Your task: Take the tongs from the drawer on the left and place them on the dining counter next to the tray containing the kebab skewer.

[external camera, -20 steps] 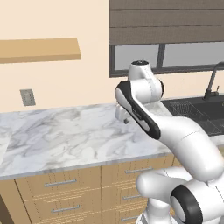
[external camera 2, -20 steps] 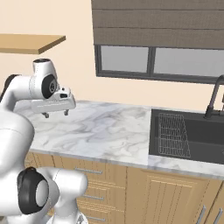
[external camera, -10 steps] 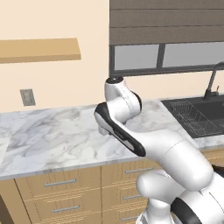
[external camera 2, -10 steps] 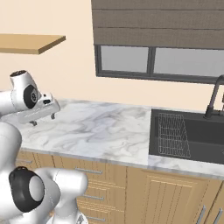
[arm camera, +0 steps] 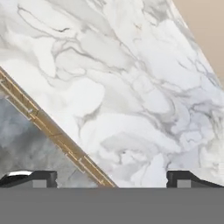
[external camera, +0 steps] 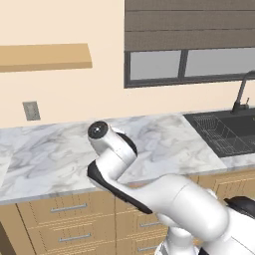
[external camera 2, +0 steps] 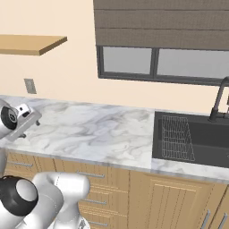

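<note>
the end effector point(arm camera: 111, 178) hangs wide open and empty over the counter point(arm camera: 131, 87) edge. the tongs aren't in sight, presumably inside a shut drawer point(external camera: 69, 208) below. the step looks like reaching for the handle: come down in front, square the fingers around the bar, then close and pull straight out.
</note>
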